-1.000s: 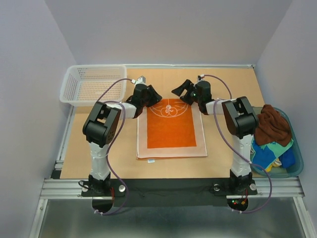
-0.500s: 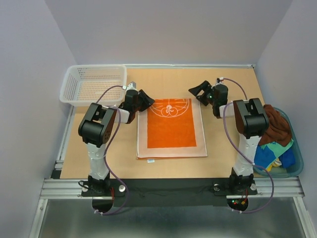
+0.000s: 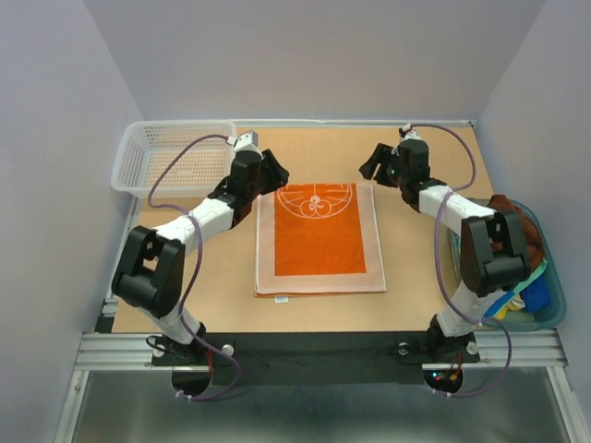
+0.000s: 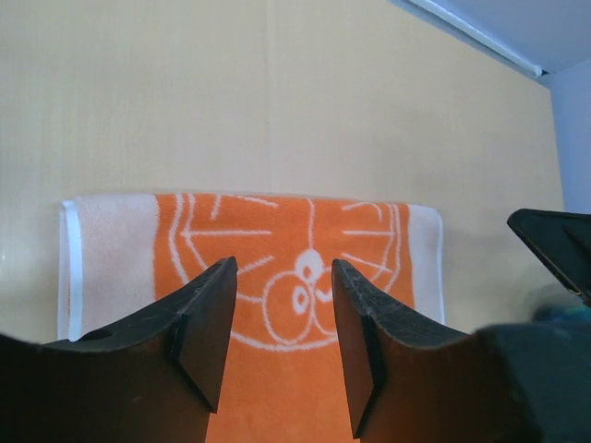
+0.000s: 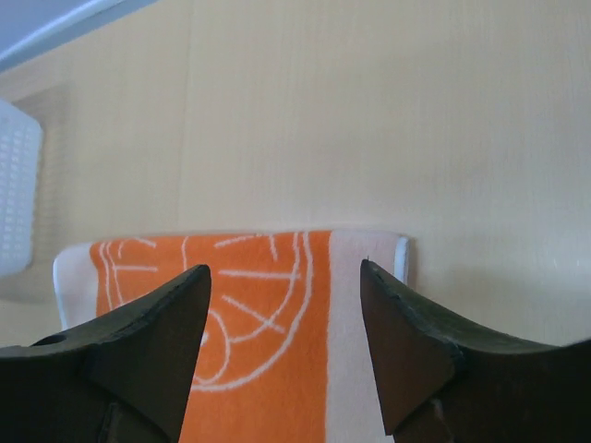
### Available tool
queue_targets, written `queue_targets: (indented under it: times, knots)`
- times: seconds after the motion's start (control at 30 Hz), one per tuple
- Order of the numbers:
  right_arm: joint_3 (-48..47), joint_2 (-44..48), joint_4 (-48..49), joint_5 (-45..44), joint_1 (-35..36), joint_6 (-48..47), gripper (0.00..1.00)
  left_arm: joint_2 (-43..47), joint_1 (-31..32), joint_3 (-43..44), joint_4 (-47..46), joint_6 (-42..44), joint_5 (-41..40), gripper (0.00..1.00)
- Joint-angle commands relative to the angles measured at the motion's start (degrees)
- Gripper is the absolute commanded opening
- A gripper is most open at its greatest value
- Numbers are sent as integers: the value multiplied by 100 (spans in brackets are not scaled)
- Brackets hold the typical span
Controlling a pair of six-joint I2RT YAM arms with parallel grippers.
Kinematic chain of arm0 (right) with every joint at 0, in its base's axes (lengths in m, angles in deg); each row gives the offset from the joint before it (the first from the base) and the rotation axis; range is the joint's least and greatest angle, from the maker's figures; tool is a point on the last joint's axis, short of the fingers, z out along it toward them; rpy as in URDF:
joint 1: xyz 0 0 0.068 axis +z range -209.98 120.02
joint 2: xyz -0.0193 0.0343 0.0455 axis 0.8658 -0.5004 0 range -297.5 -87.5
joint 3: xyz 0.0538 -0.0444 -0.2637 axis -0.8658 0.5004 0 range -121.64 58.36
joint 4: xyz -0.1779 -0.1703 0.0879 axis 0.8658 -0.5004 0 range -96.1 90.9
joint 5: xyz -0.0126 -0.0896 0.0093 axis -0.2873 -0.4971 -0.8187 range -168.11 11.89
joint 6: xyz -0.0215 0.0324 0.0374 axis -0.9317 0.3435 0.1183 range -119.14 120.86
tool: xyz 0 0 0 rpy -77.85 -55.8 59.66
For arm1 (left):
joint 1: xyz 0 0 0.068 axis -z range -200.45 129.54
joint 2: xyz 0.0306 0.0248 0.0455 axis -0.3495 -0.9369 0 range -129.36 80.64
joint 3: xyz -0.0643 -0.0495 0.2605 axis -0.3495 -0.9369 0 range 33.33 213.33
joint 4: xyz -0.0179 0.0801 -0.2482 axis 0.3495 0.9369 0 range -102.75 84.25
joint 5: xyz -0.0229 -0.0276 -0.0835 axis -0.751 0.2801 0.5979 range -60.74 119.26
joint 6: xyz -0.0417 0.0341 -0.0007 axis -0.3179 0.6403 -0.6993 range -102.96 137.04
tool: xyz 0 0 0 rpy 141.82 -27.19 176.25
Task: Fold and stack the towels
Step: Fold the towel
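Note the orange towel point(image 3: 319, 235) lying flat at the centre of the worktop point(image 3: 185, 277), with its circle pattern toward the far edge. Your left jaws stand apart and empty at the towel's far-left corner. Your right jaws stand apart and empty just beyond its far-right corner. Further towels point(image 3: 534, 291) lie heaped in the tub point(image 3: 554, 314) at the right. The basket point(image 3: 171, 157) sits at the far left.
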Motion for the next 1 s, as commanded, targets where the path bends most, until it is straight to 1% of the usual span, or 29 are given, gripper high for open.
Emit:
queue_targets:
  times: [0.0, 0.03, 0.07, 0.17, 0.23, 0.3, 0.33, 0.4, 0.47, 0.57, 0.7, 0.8, 0.97]
  knots:
    - [-170, 696, -1645, -770, 392, -733, 64, 679, 465, 153, 1613, 476, -1014, 56]
    - [-162, 801, -2118, -945, 636, -768, 58, 784, 562, 127, 2068, 511, -1111, 56]
    - [-135, 959, -2341, -999, 787, -856, 56, 829, 798, 65, 2317, 537, -1208, 56]
    - [-21, 1144, -3132, -1369, 1341, -883, 52, 952, 1177, -136, 2949, 485, -1314, 57]
    - [180, 1303, -3553, -1404, 1552, -743, 49, 1110, 1459, -295, 3127, 398, -1245, 57]
    - [365, 1495, -3731, -1413, 1851, -611, 47, 1251, 1669, -602, 3251, 160, -1157, 56]
    - [549, 1566, -3888, -1456, 2043, -558, 46, 1390, 1731, -812, 3286, 3, -1087, 57]
    - [708, 1680, -3995, -1326, 2176, -505, 46, 1506, 1854, -972, 3321, -77, -1007, 57]
    - [831, 1734, -4346, -1333, 2308, -426, 46, 1559, 2039, -1138, 3452, -156, -911, 56]
    - [1138, 1883, -4707, -1430, 2431, -251, 46, 1576, 2285, -1402, 3514, -323, -718, 56]
    - [1744, 2050, -4987, -1273, 2511, 135, 46, 1541, 2522, -1780, 3506, -630, -392, 57]
    - [2026, 2147, -5111, -1123, 2581, 417, 47, 1585, 2698, -2105, 3523, -763, -163, 56]
    - [2440, 2506, -5585, -772, 2853, 917, 47, 2173, 2909, -2405, 3873, -1079, 39, 56]
